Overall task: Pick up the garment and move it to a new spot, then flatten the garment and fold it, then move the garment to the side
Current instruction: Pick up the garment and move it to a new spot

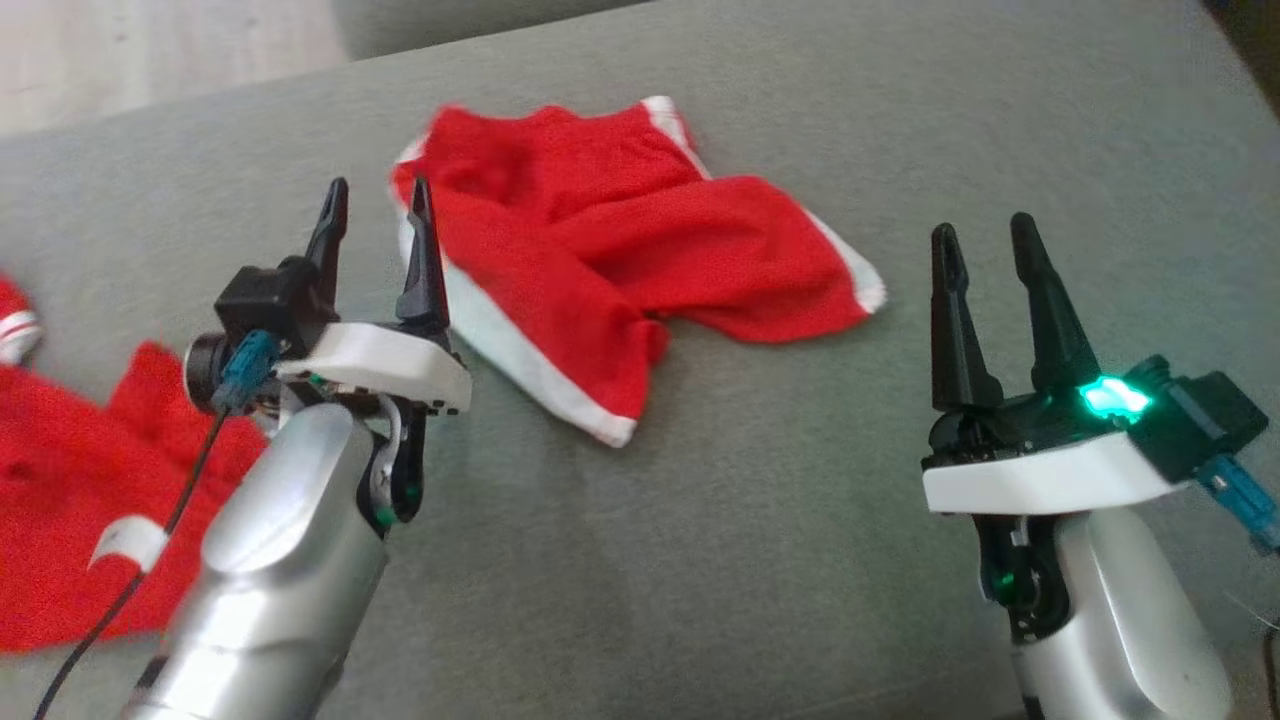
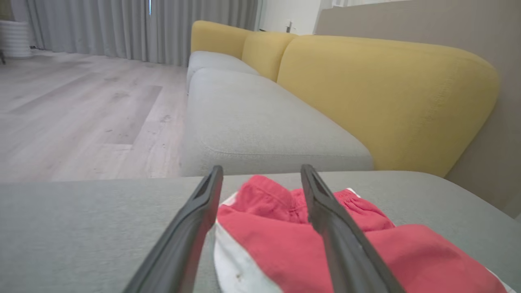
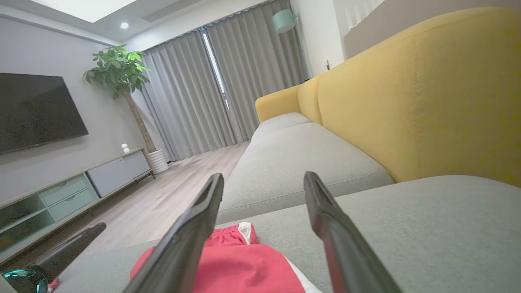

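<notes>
Left tool (image 1: pixel 378 200) stands at the left of centre in the head view with its two dark fingers spread wide and nothing pinched between them. Its right-hand fingertip overlaps the left edge of the red shorts (image 1: pixel 600 230); whether it touches the cloth cannot be told. In the left wrist view the same tool (image 2: pixel 260 173) frames the shorts (image 2: pixel 276 244), which lie low in the frame between and beyond the open fingers, red with a white band at the near edge.

Those white-trimmed shorts lie crumpled and partly folded over themselves in the upper middle of the head view, on the grey seat cushion (image 1: pixel 750 520).

At the lower right of the head view the right tool (image 1: pixel 983 235) is also wide open and empty, apart from the shorts, with a green light glowing on its base. In the right wrist view its fingers (image 3: pixel 195 228) rise over the shorts (image 3: pixel 244 268) at the bottom centre.

A second red garment (image 1: pixel 60 500) with white markings lies at the lower left edge of the head view, partly behind the left arm. A yellow backrest (image 2: pixel 386 93) fills the upper right of the left wrist view and a wooden floor (image 2: pixel 81 106) its upper left.
</notes>
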{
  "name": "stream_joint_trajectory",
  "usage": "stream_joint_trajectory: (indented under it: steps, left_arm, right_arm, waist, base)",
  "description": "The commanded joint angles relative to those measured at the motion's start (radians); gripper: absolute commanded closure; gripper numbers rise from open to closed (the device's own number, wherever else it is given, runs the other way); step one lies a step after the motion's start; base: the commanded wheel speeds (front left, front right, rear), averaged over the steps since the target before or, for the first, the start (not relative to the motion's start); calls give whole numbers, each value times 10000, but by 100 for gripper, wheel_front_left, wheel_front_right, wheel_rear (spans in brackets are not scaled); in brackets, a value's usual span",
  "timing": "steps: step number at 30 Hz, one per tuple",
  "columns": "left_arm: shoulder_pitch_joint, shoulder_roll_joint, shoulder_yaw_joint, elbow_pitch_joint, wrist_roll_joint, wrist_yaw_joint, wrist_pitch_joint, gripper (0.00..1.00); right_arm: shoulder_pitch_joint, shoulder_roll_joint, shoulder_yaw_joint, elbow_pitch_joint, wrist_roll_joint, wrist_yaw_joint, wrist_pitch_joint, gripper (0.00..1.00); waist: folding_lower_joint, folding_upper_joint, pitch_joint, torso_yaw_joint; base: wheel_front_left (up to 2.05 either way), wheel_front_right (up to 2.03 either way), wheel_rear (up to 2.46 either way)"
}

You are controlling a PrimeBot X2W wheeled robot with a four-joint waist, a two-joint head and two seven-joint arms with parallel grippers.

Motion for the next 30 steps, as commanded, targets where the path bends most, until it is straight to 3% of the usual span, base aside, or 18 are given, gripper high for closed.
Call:
stream_joint_trajectory:
  steps: [1,9,16,30]
  left_arm:
    - [-139,294,539,-603,313,32,-122,0]
    - [1708,527,1613,-2786,1948,-38,-129,0]
    - [3757,565,2237,-4239,3116,58,-130,0]
    - [5421,-300,3146,-5279,4227,-84,-131,0]
  right_arm:
    - [19,-29,128,-239,-149,-7,-63,0]
    - [471,-29,-191,124,-739,-7,-63,0]
    - [948,-29,-328,322,-892,-7,-63,0]
    - [1266,-29,-286,443,-958,-7,-63,0]
  waist:
    - [-1,-1,-245,580]
    - [-1,-1,-949,1557]
    - [-1,-1,-1444,1952]
    - [-1,-1,-1633,2176]
  base:
    - [0,0,0]
    - [0,0,0]
    - [0,0,0]
    - [0,0,0]
